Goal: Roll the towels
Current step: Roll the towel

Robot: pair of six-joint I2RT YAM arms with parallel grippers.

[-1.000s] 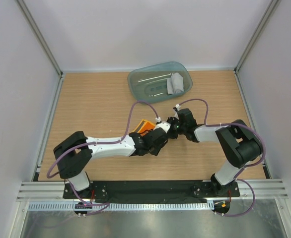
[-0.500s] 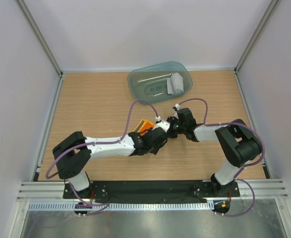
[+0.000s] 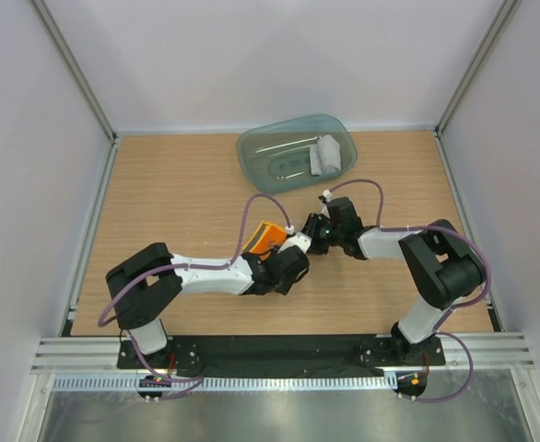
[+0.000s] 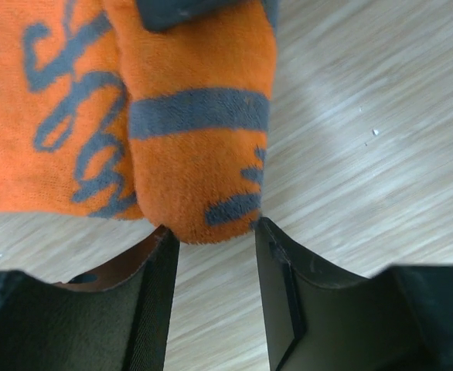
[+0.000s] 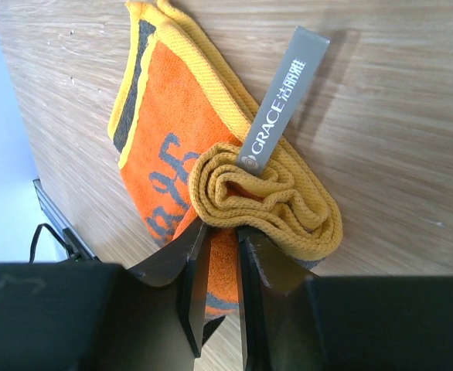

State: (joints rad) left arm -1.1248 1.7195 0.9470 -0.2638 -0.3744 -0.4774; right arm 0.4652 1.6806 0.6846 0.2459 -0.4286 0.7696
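Observation:
The yellow-orange towel (image 3: pixel 267 237) lies mid-table, partly rolled. In the right wrist view its roll (image 5: pixel 288 205) shows a coiled yellow end against my right gripper (image 5: pixel 221 228), whose jaws stand narrowly open; orange cloth shows through the gap. In the left wrist view the roll's other end (image 4: pixel 199 154) reaches the tips of my left gripper (image 4: pixel 211 232), which is open with bare wood between its fingers. From above, the left gripper (image 3: pixel 297 245) and right gripper (image 3: pixel 314 232) face each other across the roll. The grey towel (image 3: pixel 326 155) lies rolled in the tray.
A translucent teal tray (image 3: pixel 261 152) stands at the back of the table. A grey "GRACE" label (image 5: pixel 284 93) sticks out of the orange roll. White walls and metal posts close in the wooden table (image 3: pixel 178 193) on three sides.
My right gripper's jaws have parted a little. The left arm has swung its elbow rightward and its gripper has drawn back slightly, so more of the orange towel shows from above.

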